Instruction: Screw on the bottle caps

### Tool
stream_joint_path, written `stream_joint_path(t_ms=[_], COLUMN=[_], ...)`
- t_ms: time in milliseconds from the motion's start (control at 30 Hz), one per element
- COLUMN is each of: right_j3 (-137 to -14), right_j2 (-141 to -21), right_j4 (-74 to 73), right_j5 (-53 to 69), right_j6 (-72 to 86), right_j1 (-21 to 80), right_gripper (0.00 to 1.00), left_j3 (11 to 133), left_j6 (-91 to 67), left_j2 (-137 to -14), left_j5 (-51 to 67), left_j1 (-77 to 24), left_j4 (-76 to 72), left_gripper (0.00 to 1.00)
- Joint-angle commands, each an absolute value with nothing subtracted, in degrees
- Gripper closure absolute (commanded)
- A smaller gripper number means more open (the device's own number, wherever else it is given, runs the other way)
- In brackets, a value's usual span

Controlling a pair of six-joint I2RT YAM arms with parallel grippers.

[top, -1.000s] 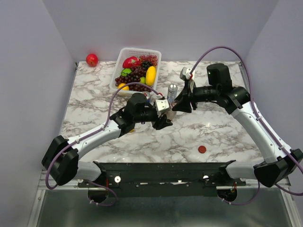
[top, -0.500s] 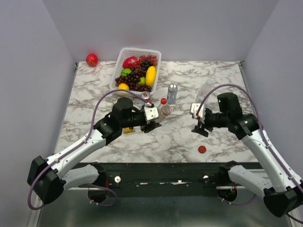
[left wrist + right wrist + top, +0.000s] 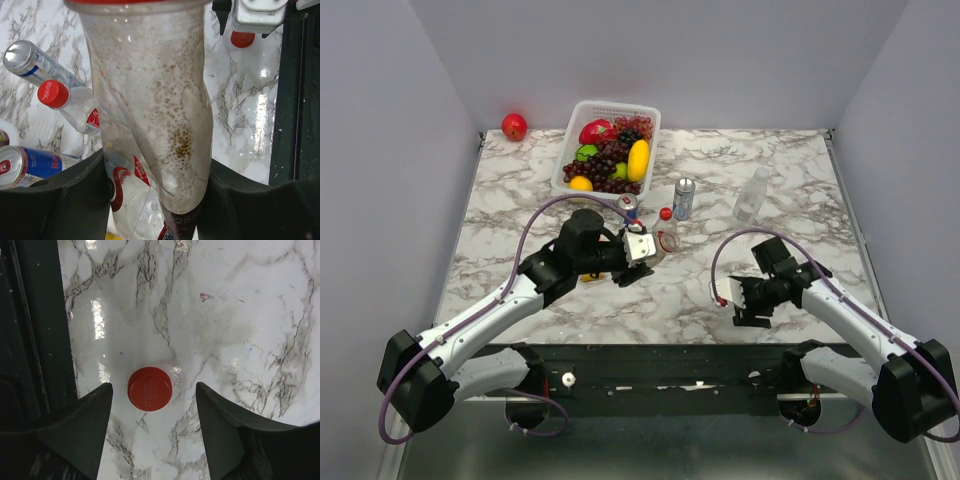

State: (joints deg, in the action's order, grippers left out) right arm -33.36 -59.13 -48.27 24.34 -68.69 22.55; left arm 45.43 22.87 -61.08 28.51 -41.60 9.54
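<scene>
Red round plastic screw cap (image 3: 149,388) seen flat on marble worktop (image 3: 240,300), framed between spread fingers of right hand (image 3: 752,303). Pinched in left hand (image 3: 638,252): clear red-labelled plastic bottle (image 3: 150,100).

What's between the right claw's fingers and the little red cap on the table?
Only bare marble table. In the right wrist view the red cap lies between the fingers of the open right gripper, with a gap on each side.
</scene>
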Motion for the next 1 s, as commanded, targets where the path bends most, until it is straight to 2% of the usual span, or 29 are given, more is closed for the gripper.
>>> stream_joint_path(t_ms=[0, 500, 567, 700, 867, 967], right_j3=[-33.40, -33.31, -33.40, -32.87, -33.57, -38.92], right_j2=[-60.82, -66.09, -66.79, -67.32, -66.71, -64.43], right_j4=[-44.74, -44.38, -44.38, -44.30, -45.95, -50.16], right_j5=[21.01, 18.90, 18.81, 18.81, 18.90, 22.57], right_j6=[-70.66, -71.54, -71.54, -71.89, -71.63, -70.41], right_j1=[22.50, 22.50, 22.50, 22.41, 22.59, 22.50], right_gripper=[0.26, 0.33, 0.37, 0.40, 0.55, 0.60], left_j3=[44.56, 43.68, 43.59, 43.42, 43.16, 42.45], left_j6=[22.24, 20.92, 21.00, 20.74, 20.92, 21.36], left_j2=[-60.38, -60.82, -60.91, -61.08, -61.00, -60.82], left_j5=[28.04, 28.30, 28.39, 28.39, 28.48, 28.56], left_j1=[-41.22, -40.61, -40.61, -40.61, -40.61, -40.60], left_j4=[8.79, 6.86, 6.68, 6.50, 6.77, 6.68], left_gripper=[1.00, 1.00, 1.00, 1.00, 1.00, 1.00])
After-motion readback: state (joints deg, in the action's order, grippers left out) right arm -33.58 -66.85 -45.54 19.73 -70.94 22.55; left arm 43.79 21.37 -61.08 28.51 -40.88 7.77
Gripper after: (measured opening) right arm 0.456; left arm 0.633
